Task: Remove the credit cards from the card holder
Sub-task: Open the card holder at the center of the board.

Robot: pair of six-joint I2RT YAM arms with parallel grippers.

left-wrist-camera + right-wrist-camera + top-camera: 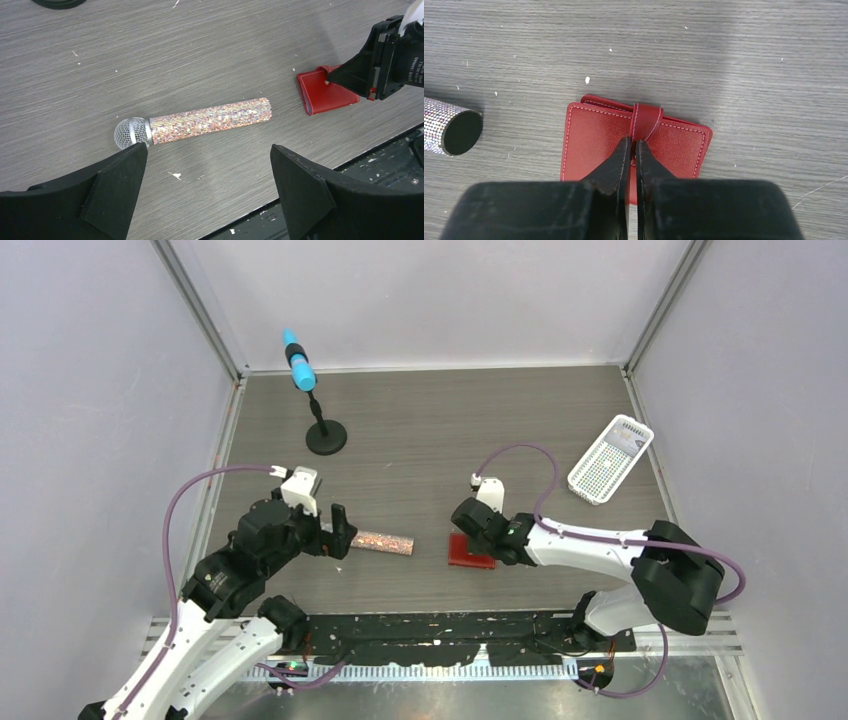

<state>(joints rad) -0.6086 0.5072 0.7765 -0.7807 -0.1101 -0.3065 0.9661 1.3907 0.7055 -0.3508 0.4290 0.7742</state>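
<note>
The red card holder (pixel 478 558) (pixel 589 135) lies closed on the table, near the front edge. Its strap (pixel 646 117) wraps over the far edge. My right gripper (pixel 470 536) (pixel 633 143) sits over it, shut, with the fingertips pinching the strap's end. The left wrist view shows the same pinch on the card holder (pixel 325 95) from the side. The credit cards are hidden. My left gripper (pixel 340 530) (pixel 207 150) hovers open at the left, holding nothing, just short of a glittery microphone (pixel 200 122).
The glittery microphone (pixel 385 542) lies between the two arms, its open end (pixel 461 131) left of the card holder. A black stand (pixel 325 435) with a blue clip (pixel 298 365) stands at the back left. A white perforated basket (pixel 610 458) sits at the back right.
</note>
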